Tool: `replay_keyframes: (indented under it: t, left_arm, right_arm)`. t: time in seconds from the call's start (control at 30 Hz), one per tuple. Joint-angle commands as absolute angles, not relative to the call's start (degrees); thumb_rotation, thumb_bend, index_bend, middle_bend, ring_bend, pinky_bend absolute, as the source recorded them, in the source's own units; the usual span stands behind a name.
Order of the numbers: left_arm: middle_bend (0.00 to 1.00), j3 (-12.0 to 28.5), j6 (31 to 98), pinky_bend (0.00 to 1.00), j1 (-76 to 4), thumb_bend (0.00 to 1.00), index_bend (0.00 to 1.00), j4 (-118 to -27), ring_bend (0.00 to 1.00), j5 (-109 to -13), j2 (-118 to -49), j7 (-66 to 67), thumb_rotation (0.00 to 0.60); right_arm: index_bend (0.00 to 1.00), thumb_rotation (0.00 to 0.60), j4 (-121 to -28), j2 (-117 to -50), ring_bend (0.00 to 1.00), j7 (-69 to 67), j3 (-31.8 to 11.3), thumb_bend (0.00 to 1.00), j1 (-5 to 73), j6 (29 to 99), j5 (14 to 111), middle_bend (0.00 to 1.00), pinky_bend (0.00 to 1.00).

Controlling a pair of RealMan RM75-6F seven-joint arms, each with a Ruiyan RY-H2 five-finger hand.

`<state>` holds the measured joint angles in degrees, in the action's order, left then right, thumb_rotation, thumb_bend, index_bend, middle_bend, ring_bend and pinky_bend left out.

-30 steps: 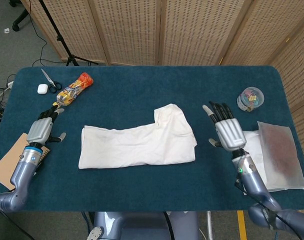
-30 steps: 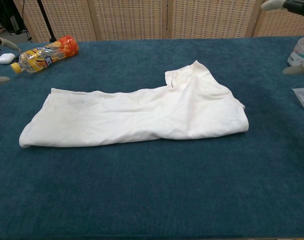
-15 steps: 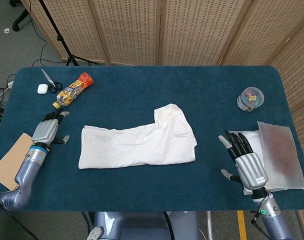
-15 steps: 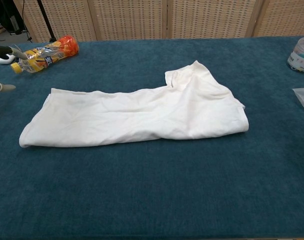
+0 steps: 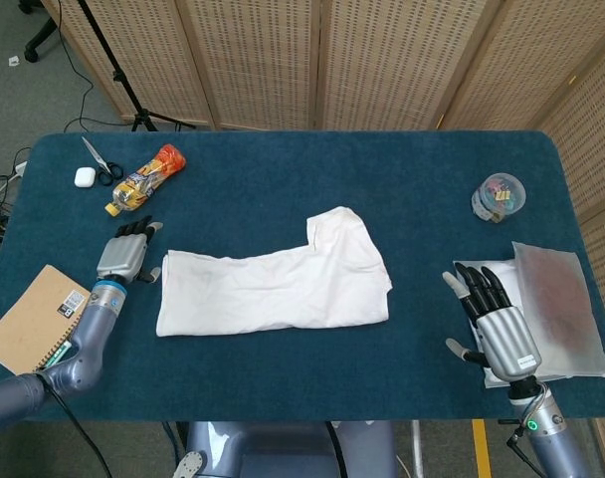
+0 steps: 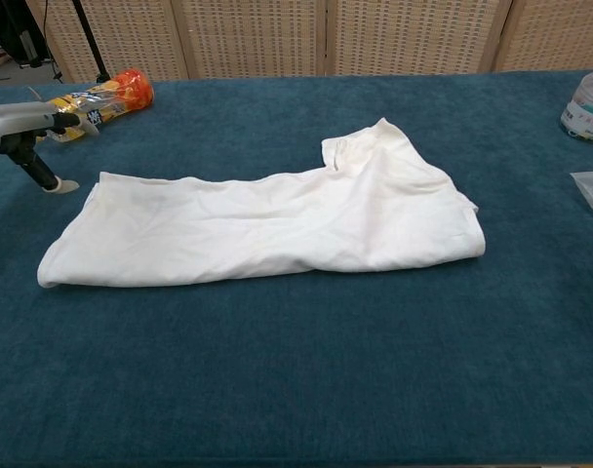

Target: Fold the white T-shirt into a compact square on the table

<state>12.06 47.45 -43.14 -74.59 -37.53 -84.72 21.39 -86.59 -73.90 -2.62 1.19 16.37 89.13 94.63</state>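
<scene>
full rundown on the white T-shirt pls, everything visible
The white T-shirt is plain soft cloth, lightly wrinkled, lying flat on the blue table. It is already folded into a long band running left to right, with a part sticking up toward the far side at its right end. The left hand is next to its left edge; it is not touching the shirt. The right hand is well off to its right. Nothing lies on it.
</scene>
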Motion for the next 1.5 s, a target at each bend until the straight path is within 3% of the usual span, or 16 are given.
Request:
replay_keyframes:
  t: [0.03,0.1,0.8,0.97,1.5]
  left_arm:
    - [0.0,12.4,47.3,0.0,-45.5,0.34,0.23,-72.7,0.0,-34.1,-87.1,24.4,0.6]
    - [0.0,12.5,47.7,0.0,-46.2,0.34,0.28,-72.1,0.0,-32.9,-88.0,25.4,0.6]
    - [0.0,11.9,46.8,0.0,-46.9,0.35,0.41,-68.5,0.0,-28.8,-91.1,26.6,0.6]
    - [0.0,12.0,47.8,0.0,-46.4,0.35,0.52,-68.0,0.0,-29.5,-91.7,25.6,0.6]
    - [0.0,12.8,50.5,0.0,-45.8,0.38,0.68,-66.3,0.0,-31.1,-93.9,25.2,0.6]
  right_arm:
    - [0.0,0.6,-86.3,-74.0,0.0,-2.8,1.1,0.0,16.3,88.5,94.8,0.0,0.0]
    - [0.0,0.6,-86.2,-74.1,0.0,-2.8,1.0,0.0,16.2,88.2,94.8,0.0,0.0]
    - [0.0,0.6,-86.0,-74.1,0.0,-3.3,-0.4,0.0,15.5,86.6,95.2,0.0,0.0]
    - [0.0,0.6,-86.2,-74.1,0.0,-3.4,-0.6,0.0,15.3,86.3,95.2,0.0,0.0]
    - [0.0,0.6,-86.3,-74.0,0.0,-3.9,-1.0,0.0,15.1,85.8,95.4,0.0,0.0]
